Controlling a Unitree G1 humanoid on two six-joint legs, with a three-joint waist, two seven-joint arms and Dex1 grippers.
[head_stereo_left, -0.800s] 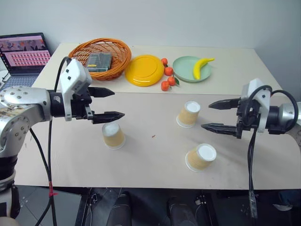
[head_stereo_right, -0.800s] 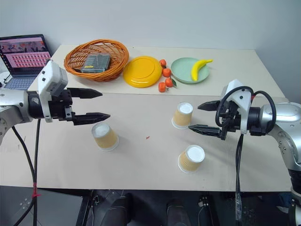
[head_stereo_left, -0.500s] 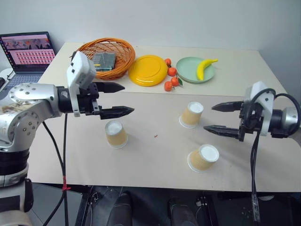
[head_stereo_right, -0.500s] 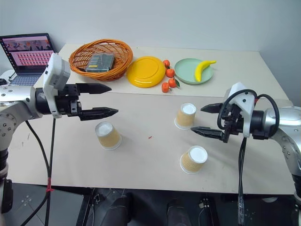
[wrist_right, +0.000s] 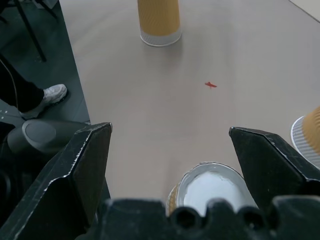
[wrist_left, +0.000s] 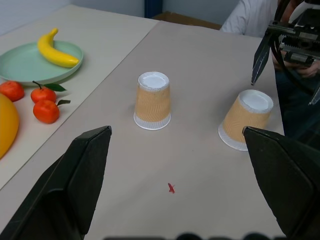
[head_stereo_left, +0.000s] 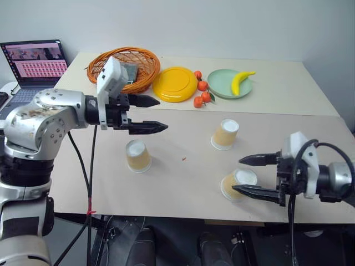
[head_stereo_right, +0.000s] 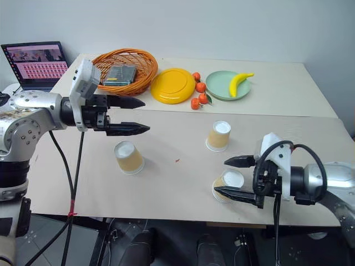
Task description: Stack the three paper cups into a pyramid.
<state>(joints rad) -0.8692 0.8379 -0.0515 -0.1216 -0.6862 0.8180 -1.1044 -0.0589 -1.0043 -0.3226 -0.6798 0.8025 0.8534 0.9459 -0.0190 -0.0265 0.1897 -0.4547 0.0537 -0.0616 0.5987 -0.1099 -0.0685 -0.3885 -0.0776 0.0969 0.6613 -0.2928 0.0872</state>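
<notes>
Three paper cups stand inverted and apart. Right gripper (head_stereo_left: 256, 175), jaws spread wide and empty, brackets the near cup (head_stereo_left: 237, 184), apparently lining up a grasp. The far cup (head_stereo_left: 225, 133) lies beyond that near cup; the left cup (head_stereo_left: 137, 155) is well aside. Left gripper (head_stereo_left: 148, 114) hangs wide, empty (above the left cup).

My left arm reaches in from the left edge, its claw (head_stereo_left: 148, 114) level in the upper left of the frame, fingers spread wide and pointing right. My right arm comes in from the lower right corner, its claw (head_stereo_left: 250, 176) low, pointing left, fingers (head_stereo_left: 256, 159) wide apart, holding nothing.
</notes>
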